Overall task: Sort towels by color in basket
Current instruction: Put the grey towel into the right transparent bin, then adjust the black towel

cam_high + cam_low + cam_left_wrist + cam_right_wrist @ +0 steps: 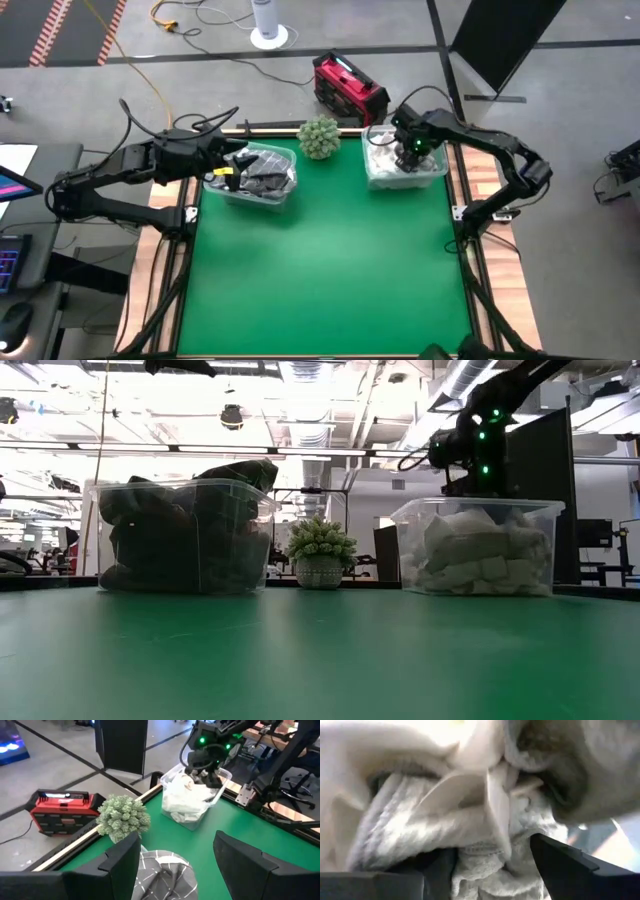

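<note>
The towels are already in two clear bins at the far side of the table (320,280): pale towels (186,802) heaped in the right bin (404,172) at about 1 o'clock from the table's middle, dark towels (185,525) — one plaid (162,875) on top — in the left bin (255,178) at about 11 o'clock. They look soft, light and limp, so I judge they will sag and drag rather than lift cleanly; a raised fold or bunched ridge is the best place to pinch, since a flat patch would slip and a deep bite could catch two cloths at once. The right gripper (417,152) is tipped down into the right bin, its jaws apart with white ribbed cloth (440,820) pressed close between and around them — not yet closed on it, as far as the wrist view shows. Its arm reaches in from 3 o'clock with the elbow bent out over the table edge. The left gripper (175,855) hovers well above the left bin, jaws apart and empty, held roughly level and facing across toward the right bin. A small potted plant (319,137) stands between the bins at 12 o'clock, and a red case (348,88) lies on the floor beyond.
</note>
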